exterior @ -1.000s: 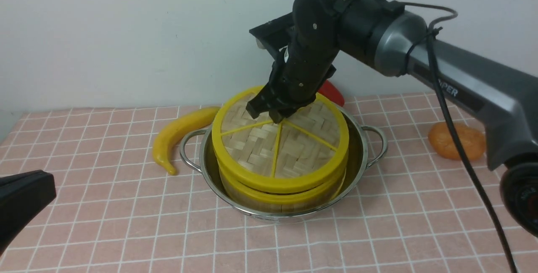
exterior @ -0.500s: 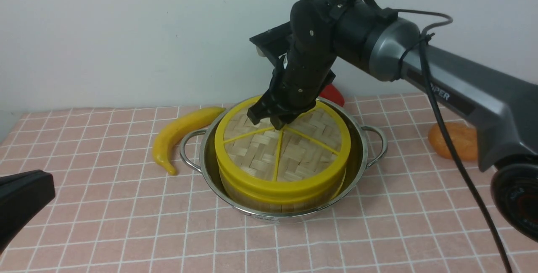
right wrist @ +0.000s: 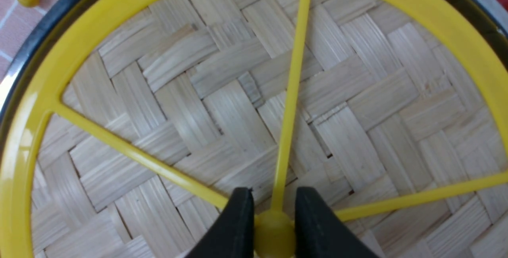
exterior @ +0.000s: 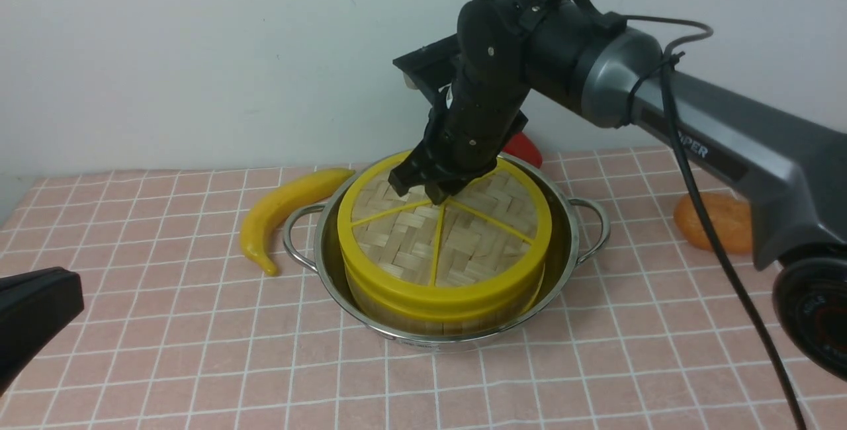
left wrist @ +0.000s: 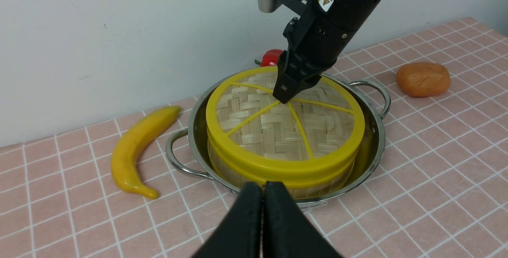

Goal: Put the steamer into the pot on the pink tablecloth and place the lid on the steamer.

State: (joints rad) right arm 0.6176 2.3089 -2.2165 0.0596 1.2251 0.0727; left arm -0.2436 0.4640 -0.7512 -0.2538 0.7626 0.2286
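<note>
Two fingers of the right end effector point(exterior: 431, 190) pinch the centre hub point(right wrist: 274, 226) of the lid point(exterior: 443, 238). Open them fully, then retract straight up to avoid dragging the lid askew. The lid, a woven bamboo disc with yellow rim and spokes, lies level on the steamer point(exterior: 423, 326), inside the pot point(exterior: 566, 245) on the pink tablecloth point(exterior: 165, 350). The left end effector point(left wrist: 264, 189) is closed and empty.

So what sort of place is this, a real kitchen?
More likely a staged tabletop made to look like one: a pink tablecloth against a bare wall, a pot holding a bamboo steamer, and a banana lying loose beside it.
</note>
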